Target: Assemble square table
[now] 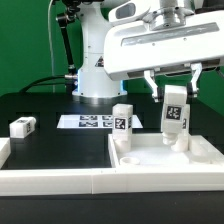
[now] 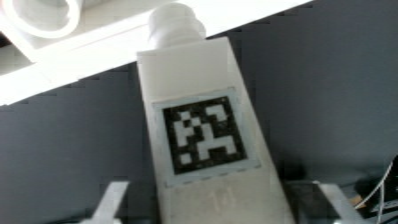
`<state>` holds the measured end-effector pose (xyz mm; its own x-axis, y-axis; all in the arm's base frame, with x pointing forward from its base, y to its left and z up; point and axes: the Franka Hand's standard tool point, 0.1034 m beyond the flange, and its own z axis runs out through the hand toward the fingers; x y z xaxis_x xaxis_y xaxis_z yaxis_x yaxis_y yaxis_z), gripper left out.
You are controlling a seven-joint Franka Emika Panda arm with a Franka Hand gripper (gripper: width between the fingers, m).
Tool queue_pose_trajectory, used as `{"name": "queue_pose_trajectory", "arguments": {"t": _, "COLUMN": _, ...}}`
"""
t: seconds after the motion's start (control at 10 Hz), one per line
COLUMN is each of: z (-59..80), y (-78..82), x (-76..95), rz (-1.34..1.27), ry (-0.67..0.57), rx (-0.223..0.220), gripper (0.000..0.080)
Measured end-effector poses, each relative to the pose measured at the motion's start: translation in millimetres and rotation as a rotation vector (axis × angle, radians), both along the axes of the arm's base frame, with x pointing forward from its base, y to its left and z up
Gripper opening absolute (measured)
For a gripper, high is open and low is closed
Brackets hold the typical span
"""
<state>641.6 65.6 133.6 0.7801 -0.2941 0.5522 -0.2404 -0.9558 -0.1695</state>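
Counting in the exterior view, you have one tabletop, a white plastic square tray with a raised rim, and four short white block legs. One loose leg lies on the black table, well apart from the tray. One standing leg is upright at the tray's far corner on the exterior view's left, and another stands behind the held leg. One held leg is upright over the tray, clamped between the two fingers of the claw. Each leg bears black-and-white square tags; no writing is readable. One marker board lies flat behind. In the wrist view, the held leg shows smooth, with one tag, and the claw is closed on it.
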Motion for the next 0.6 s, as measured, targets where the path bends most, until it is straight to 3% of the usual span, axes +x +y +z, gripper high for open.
{"name": "queue_pose_trajectory", "arguments": {"t": 0.2, "z": -11.5, "y": 5.7, "x": -12.4, "rz": 0.003, "ry": -0.042, "rx": -0.010, "gripper": 0.0314}}
{"name": "queue_pose_trajectory", "arguments": {"t": 0.3, "z": -11.7, "y": 16.6, "x": -13.4, "rz": 0.026, "ry": -0.045, "rx": -0.009, "gripper": 0.0314}}
{"name": "queue_pose_trajectory", "arguments": {"t": 0.6, "z": -13.2, "y": 23.0, "x": -11.1, "rz": 0.049, "ry": -0.052, "rx": -0.009, "gripper": 0.0314}}
